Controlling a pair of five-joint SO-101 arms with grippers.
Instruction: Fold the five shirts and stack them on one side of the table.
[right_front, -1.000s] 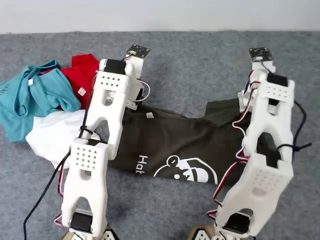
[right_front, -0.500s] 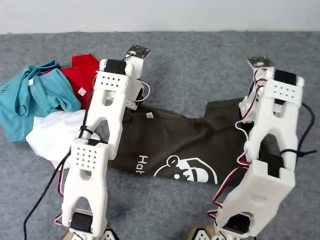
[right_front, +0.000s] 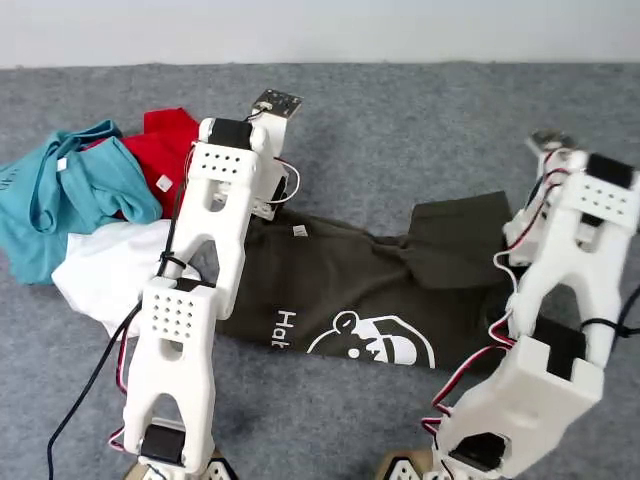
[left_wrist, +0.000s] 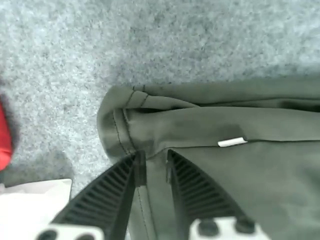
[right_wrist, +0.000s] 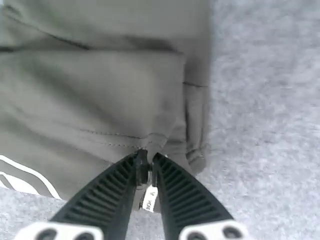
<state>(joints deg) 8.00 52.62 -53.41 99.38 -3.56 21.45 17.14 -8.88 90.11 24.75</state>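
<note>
"What had the left claw (left_wrist: 150, 161) got?"

"It was clenched on the dark shirt's (right_front: 370, 290) edge. The right claw (right_wrist: 146, 162) pinched a fold at the far end."

"How did the shirt lie?"

"Flat on the table (right_front: 400, 130), long axis running claw to claw, each arm holding its nearer end. I'd judge the fold must cross that axis."

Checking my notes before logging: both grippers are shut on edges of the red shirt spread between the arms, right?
Not red. The wrist views show the left gripper and right gripper shut on the dark green shirt; the red shirt lies aside.
</note>
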